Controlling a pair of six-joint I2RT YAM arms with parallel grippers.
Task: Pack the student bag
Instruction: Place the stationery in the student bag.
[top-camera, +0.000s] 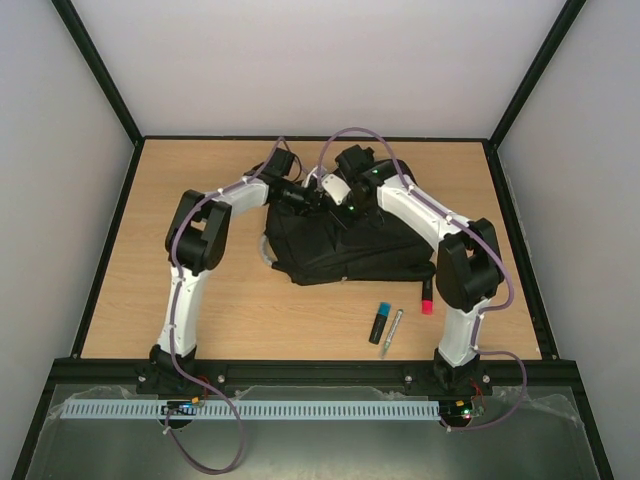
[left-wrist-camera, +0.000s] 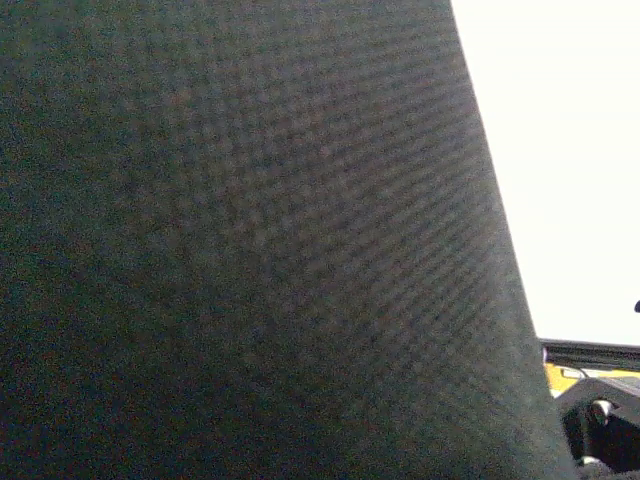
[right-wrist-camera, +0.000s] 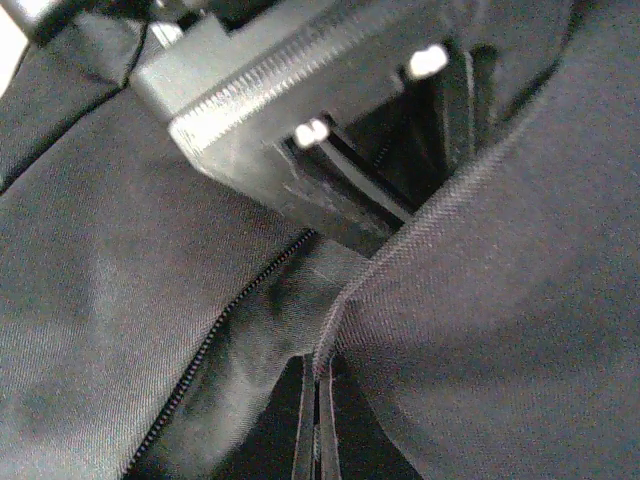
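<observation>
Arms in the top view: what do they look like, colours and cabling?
The left arm and right arm match: white link shells, bulky black joints, black bases. A purple-grey cable loops along each. The left tool and right tool are black; a small green light glows on the right wrist.

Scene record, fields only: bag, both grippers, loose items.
bag: student bag, black, lying on table, far centre
left gripper: at the bag's top edge; fabric fills its camera, jaws unclear
right gripper: shut, pinching bag fabric beside a zip
unpacked: blue marker, silver pen, red item, in front of the bag
</observation>
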